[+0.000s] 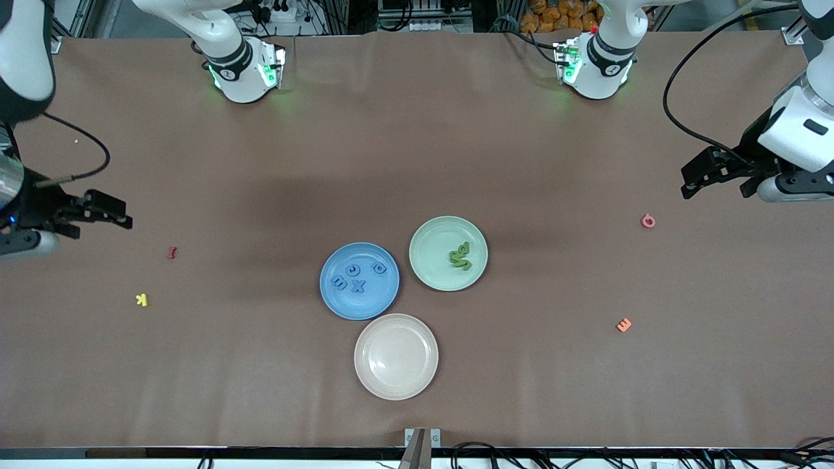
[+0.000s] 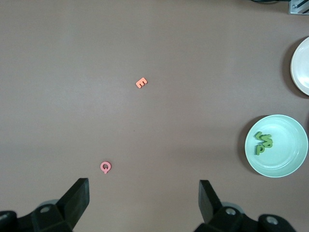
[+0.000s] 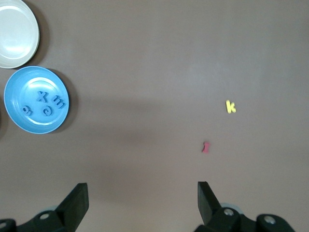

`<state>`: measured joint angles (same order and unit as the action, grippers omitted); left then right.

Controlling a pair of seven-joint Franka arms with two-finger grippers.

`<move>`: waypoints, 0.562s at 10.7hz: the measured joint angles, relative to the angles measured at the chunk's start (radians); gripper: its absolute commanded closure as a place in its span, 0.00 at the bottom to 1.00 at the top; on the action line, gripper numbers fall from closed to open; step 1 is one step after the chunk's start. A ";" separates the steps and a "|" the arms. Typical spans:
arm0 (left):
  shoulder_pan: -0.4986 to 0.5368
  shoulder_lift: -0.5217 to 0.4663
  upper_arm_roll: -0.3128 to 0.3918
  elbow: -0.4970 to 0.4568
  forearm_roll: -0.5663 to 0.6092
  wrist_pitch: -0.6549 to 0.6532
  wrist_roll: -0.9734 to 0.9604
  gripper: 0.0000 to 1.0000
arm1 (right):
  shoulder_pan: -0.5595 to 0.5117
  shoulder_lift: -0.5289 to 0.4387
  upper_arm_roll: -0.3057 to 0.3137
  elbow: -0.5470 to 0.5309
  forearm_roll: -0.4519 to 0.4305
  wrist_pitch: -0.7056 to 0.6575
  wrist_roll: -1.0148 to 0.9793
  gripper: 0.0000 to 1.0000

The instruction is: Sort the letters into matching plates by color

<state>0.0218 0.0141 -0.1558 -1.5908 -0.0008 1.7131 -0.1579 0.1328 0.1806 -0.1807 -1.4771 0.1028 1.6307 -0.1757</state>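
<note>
The blue plate (image 1: 365, 306) holds several blue letters (image 1: 357, 278), lying apart from each other. Beside it, toward the left arm's end, the pale green plate (image 1: 433, 264) carries a small pile of green letters (image 1: 460, 255). My left gripper (image 1: 692, 180) hangs open and empty over the left arm's end of the table; its wrist view shows the green plate (image 2: 285, 157) and its letters (image 2: 263, 140) far off from the gripper (image 2: 144, 187). Over the right arm's end, my right gripper (image 1: 118, 213) is open and empty too. Its wrist view takes in the blue plate (image 3: 17, 118) and blue letters (image 3: 46, 104), well away from the gripper (image 3: 142, 189).
An empty cream plate (image 1: 396, 356) sits nearer the front camera, touching the blue one. Loose letters lie about: a pink one (image 1: 647, 221) and an orange E (image 1: 623, 324) toward the left arm's end, a red one (image 1: 172, 252) and a yellow k (image 1: 141, 299) toward the right arm's end.
</note>
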 measured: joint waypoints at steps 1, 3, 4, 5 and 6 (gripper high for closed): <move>0.000 0.000 0.000 0.000 0.000 0.000 0.000 0.00 | 0.008 -0.031 0.001 0.000 -0.010 -0.040 0.049 0.00; 0.000 0.000 0.000 0.001 0.000 0.000 0.000 0.00 | 0.011 -0.080 0.001 -0.001 -0.023 -0.100 0.084 0.00; 0.000 0.000 0.000 0.001 0.000 0.000 0.000 0.00 | 0.011 -0.100 -0.001 -0.001 -0.026 -0.124 0.090 0.00; 0.000 0.000 0.000 0.001 0.000 0.000 0.000 0.00 | 0.011 -0.112 -0.002 -0.001 -0.027 -0.150 0.099 0.00; 0.000 0.000 0.000 0.001 0.000 0.000 0.000 0.00 | 0.011 -0.122 -0.002 -0.001 -0.027 -0.171 0.111 0.00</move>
<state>0.0214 0.0140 -0.1560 -1.5897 -0.0008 1.7131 -0.1579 0.1438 0.0589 -0.1830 -1.4781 0.0756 1.4595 -0.0645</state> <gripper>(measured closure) 0.000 0.000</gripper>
